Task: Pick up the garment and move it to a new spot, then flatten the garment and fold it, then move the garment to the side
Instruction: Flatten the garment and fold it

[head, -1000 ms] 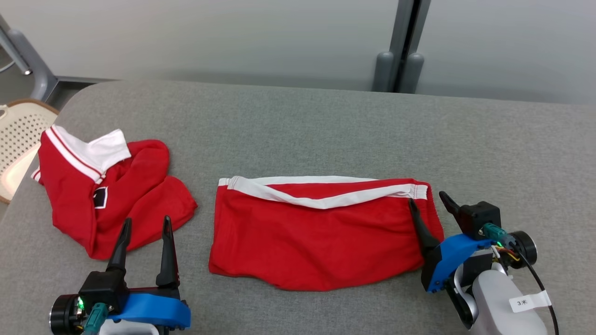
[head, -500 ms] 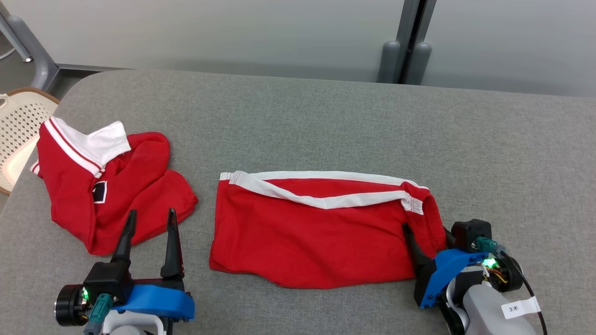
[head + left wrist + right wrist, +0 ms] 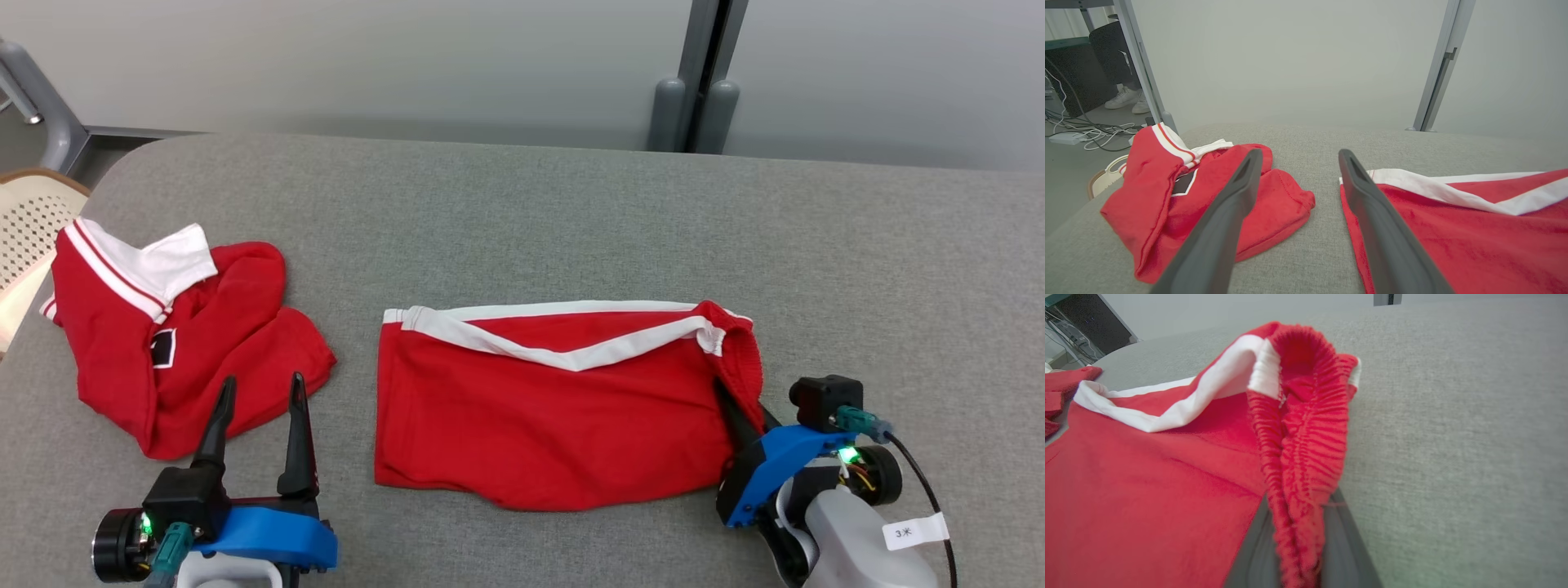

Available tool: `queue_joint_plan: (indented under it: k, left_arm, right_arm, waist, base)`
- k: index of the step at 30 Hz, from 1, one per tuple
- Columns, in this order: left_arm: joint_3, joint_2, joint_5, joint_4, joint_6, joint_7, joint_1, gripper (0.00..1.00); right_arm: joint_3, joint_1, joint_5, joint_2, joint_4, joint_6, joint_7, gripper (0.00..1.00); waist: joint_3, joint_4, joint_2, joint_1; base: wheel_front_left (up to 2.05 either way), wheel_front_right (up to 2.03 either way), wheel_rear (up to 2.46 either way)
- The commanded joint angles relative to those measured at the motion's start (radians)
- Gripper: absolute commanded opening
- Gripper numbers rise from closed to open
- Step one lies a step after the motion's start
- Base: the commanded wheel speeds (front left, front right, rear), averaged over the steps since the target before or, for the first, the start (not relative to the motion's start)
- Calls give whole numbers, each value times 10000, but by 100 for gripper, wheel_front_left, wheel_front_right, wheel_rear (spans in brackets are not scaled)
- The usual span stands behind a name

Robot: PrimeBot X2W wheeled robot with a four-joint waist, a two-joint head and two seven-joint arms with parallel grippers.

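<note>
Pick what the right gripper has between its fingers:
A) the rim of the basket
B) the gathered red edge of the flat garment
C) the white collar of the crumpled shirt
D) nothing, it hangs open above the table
B: in the right wrist view the right gripper pinches the ribbed red edge of the flat garment between its two fingers.

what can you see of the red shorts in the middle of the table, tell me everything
The red shorts are a soft, knit-looking garment with a white stripe along the far edge. They lie mostly flat, spread sideways on the grey fabric-covered table, apart from the crumpled red shirt at the left. Their ribbed elastic waistband at the right end is bunched and raised, pinched in the right gripper between its dark fingers.
</note>
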Motion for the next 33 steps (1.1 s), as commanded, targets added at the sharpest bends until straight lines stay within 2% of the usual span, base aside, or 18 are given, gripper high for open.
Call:
queue_joint_plan:
  k: [1,6,12,18,23,33]
  left_arm:
    - [67,10,54,-28,16,-45,100,100]
    - [71,-12,41,-72,-42,-45,299,100]
    - [76,-33,6,-111,-53,-45,408,100]
    - [19,-41,-35,-71,-64,-45,380,100]
    - [-6,-57,-49,-115,-34,-45,407,100]
    - [50,-65,-127,-46,39,-45,474,100]
  right_arm:
    - [-165,124,-80,-159,-174,2,-55,0]
    - [-487,764,88,-725,-553,2,-58,0]
    - [-679,1182,521,-1975,-918,2,-32,0]
    - [-853,1197,945,-3088,-1197,2,488,0]
    - [-838,1163,1048,-3190,-1511,2,821,0]
    - [-319,1070,1399,-2527,-2957,3,1468,0]
  waist:
    - [-137,-165,0,-1]
    - [-369,-559,0,-1]
    - [-502,-1078,0,-1]
    - [-523,-1333,0,-1]
    - [-503,-1406,0,-1]
    - [-540,-1543,0,-1]
  base:
    - [0,0,0]
    - [0,0,0]
    - [0,0,0]
    - [0,0,0]
    - [0,0,0]
    - [0,0,0]
